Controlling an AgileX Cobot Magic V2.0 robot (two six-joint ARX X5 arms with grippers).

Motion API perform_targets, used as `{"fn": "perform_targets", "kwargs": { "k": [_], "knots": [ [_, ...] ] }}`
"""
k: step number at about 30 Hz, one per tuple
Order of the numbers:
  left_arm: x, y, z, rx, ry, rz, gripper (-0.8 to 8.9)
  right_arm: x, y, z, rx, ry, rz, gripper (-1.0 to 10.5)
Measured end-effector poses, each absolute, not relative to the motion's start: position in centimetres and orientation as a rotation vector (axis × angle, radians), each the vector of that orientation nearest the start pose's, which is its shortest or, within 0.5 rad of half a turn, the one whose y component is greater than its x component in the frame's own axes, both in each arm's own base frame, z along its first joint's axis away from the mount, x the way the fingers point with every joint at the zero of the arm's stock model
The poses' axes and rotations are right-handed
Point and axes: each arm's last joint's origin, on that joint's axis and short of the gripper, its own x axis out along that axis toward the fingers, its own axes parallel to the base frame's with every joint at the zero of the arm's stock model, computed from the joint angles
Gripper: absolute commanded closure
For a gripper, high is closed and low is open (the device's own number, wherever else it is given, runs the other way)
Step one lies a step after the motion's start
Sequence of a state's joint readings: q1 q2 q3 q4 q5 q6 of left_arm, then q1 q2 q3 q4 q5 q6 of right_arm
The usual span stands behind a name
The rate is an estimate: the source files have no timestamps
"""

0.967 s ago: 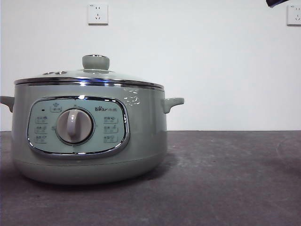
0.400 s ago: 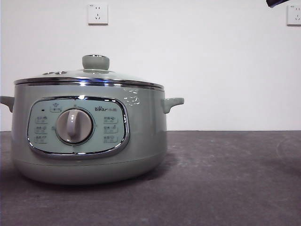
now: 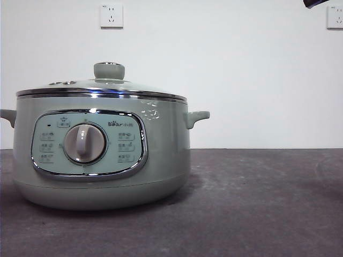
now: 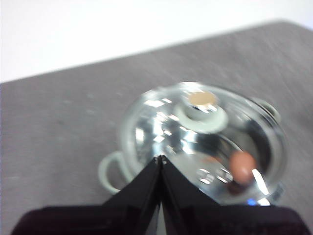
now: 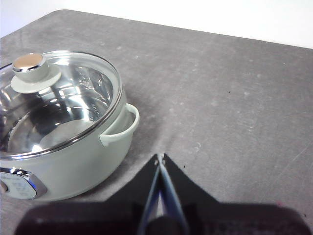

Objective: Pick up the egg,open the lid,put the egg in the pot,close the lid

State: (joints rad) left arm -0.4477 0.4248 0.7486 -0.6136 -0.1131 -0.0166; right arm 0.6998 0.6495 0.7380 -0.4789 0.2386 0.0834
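The pale green pot [image 3: 96,160] stands at the left of the grey table with the glass lid [image 3: 102,85] seated on its rim. Through the glass, in the left wrist view, the brown-orange egg [image 4: 242,166] lies inside the pot [image 4: 111,172] under the lid [image 4: 166,127]. My left gripper [image 4: 160,157] hovers short of the pot, shut and empty. Off to the pot's side handle, my right gripper [image 5: 160,156] is raised over bare table, shut with nothing in it. The right wrist view also shows the pot [image 5: 73,161] with the lid [image 5: 58,98] closed.
A black arm tip [image 3: 315,2] shows at the top right corner of the front view. Two wall sockets [image 3: 111,16] sit on the white wall behind. Grey tabletop [image 3: 257,203] stretches to the right of the pot.
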Motion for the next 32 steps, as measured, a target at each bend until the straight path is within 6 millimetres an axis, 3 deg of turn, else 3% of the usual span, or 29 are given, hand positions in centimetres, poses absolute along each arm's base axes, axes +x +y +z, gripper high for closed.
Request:
{"fn": "perform_targets", "kwargs": {
  "k": [5, 11, 20, 25, 32],
  "knots": [
    [7.7, -1.5, 30.3, 0.017, 0.174, -0.146, 8.16, 10.9, 8.3, 30.8, -0.097, 0.369, 0.44, 9.5],
    [8.5, -0.3, 25.7, 0.0, 0.109, 0.011, 8.16, 10.9, 8.3, 30.8, -0.097, 0.369, 0.44, 9.5],
    [9.6, -0.1, 18.1, 0.0, 0.174, 0.029, 8.16, 10.9, 8.3, 30.8, -0.097, 0.369, 0.44, 9.5],
    [9.5, -0.2, 16.2, -0.002, 0.186, 0.001, 8.16, 10.9, 8.3, 30.8, -0.096, 0.369, 0.44, 9.5],
    [9.5, -0.2, 15.2, -0.004, 0.176, -0.009, 8.16, 10.9, 8.3, 30.8, -0.096, 0.369, 0.44, 9.5]
  ]
}}
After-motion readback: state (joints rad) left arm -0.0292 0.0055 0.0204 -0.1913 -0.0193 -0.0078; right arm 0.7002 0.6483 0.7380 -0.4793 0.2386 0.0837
